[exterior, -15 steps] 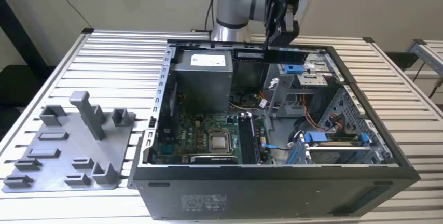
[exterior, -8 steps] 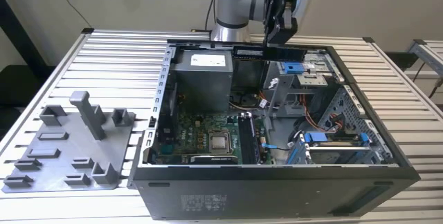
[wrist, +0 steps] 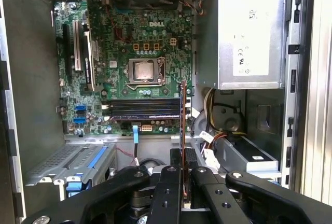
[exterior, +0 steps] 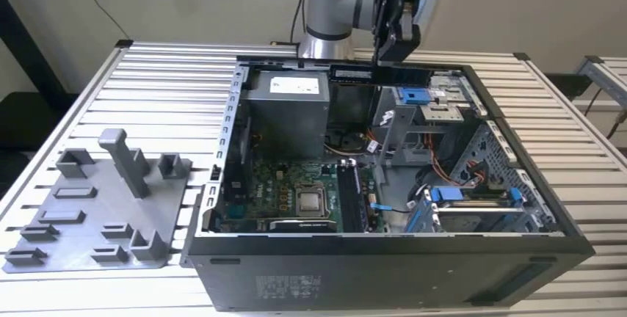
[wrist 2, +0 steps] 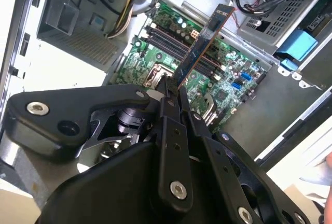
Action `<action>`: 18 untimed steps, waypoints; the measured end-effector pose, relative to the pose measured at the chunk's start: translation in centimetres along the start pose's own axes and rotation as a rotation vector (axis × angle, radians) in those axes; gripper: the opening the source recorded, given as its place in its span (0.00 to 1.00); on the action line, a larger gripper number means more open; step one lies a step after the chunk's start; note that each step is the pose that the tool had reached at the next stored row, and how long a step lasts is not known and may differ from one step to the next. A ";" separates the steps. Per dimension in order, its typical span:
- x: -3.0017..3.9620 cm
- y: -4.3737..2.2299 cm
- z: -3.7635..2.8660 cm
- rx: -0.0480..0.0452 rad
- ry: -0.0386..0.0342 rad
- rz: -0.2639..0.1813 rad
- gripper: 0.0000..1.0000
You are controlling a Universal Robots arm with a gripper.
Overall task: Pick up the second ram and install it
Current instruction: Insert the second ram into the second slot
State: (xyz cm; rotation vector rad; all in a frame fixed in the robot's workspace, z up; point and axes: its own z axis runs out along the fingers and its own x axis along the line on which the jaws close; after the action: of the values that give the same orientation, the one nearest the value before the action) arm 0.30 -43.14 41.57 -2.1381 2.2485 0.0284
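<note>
While the second ram (exterior: 379, 75) is carried above the open computer case (exterior: 392, 273), it is clamped near its middle between the fingers of the gripper (exterior: 392, 59), which are drawn narrow on the thin board. In the exterior view the ram is seen lying level over the case's rim at the side of the arm's base, beside the grey power supply (exterior: 294, 89), and well apart from the motherboard (exterior: 284, 185) below. In the first wrist view the ram (wrist: 182, 115) is seen edge-on, over the end of the long black memory slots (wrist: 142, 109) near the processor socket (wrist: 143, 71). The case is placed on the slatted bench (exterior: 147, 82), towards its edge at the exterior view's right; a grey holder plate (exterior: 88, 221) lies near the opposite edge.
</note>
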 end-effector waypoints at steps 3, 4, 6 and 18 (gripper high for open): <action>0.00 0.00 0.00 0.0002 0.0000 0.000 0.14; 0.00 0.00 0.00 0.0004 0.0000 0.000 0.14; 0.00 0.00 0.00 0.0005 -0.0001 0.000 0.14; 0.00 0.00 0.07 0.0056 0.0017 0.127 0.14</action>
State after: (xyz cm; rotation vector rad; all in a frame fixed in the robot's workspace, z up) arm 0.31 -43.14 41.50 -1.9897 2.3792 0.0240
